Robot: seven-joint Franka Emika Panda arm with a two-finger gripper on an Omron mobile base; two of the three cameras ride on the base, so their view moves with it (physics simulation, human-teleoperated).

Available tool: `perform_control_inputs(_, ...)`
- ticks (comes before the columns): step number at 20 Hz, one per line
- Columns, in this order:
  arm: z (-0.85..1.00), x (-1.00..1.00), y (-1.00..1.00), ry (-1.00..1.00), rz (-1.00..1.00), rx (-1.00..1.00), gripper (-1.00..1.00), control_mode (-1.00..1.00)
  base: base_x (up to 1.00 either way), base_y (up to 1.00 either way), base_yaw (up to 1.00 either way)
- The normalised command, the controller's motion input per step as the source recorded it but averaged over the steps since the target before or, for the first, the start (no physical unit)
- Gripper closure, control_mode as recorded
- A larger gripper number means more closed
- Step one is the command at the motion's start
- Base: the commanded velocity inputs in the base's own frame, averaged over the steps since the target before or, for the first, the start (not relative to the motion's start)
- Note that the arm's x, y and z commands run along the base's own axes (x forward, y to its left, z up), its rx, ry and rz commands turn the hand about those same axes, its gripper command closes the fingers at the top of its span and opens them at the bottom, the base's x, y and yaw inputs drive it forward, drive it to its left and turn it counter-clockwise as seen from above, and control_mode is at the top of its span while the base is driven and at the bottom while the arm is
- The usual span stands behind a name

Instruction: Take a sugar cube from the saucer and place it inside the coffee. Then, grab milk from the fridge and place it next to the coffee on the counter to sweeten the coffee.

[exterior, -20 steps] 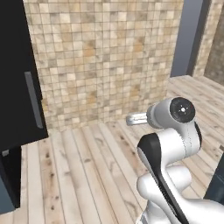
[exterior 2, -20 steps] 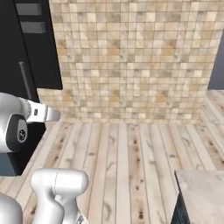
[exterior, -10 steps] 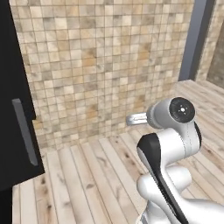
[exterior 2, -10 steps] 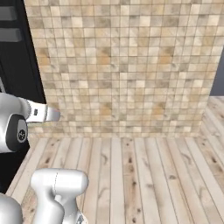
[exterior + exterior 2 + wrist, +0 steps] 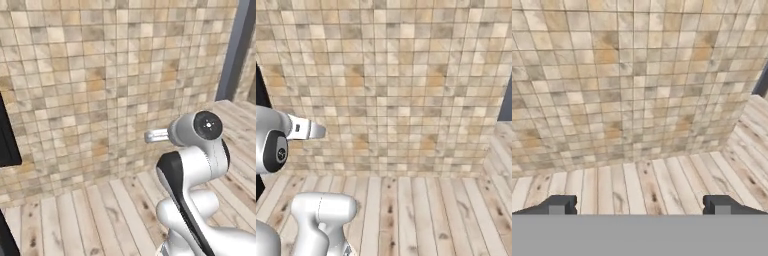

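- Straight ahead of the base: tan and beige tiled wall [image 5: 396,85], meeting a pale wood-plank floor [image 5: 421,215] at its foot.
- White Franka arm with dark joints [image 5: 195,175] rises at lower right of the left base view; same arm at lower left of the right base view, short grey stub at the wrist pointing toward the wall.
- Two-finger gripper with small dark tips [image 5: 639,206]: hand view has the two tips at far left and far right of the bottom edge, so the jaws are spread wide, nothing between them but bare floor planks.
- Black flat panel [image 5: 7,137] at the left edge of the left base view, likely the black-bodied fridge; just a sliver, cannot tell if the door is open or shut.
- Dark grey vertical frame [image 5: 235,50] at upper right of the left base view, at the wall's end; more plank floor beyond it.
- Cup, saucer, carton: no container in frame, so contents cannot be told.
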Motion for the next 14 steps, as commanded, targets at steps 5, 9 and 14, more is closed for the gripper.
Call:
perform_control_inputs(5,0.0,0.0,0.0,0.0,0.0,0.0,-1.0,1.0,0.65,-0.51,0.63)
perform_control_inputs(9,0.0,0.0,0.0,0.0,0.0,0.0,-1.0,1.0,0.44,-0.41,0.83)
perform_control_inputs(14,0.0,0.0,0.0,0.0,0.0,0.0,-1.0,1.0,0.38,-0.36,0.87)
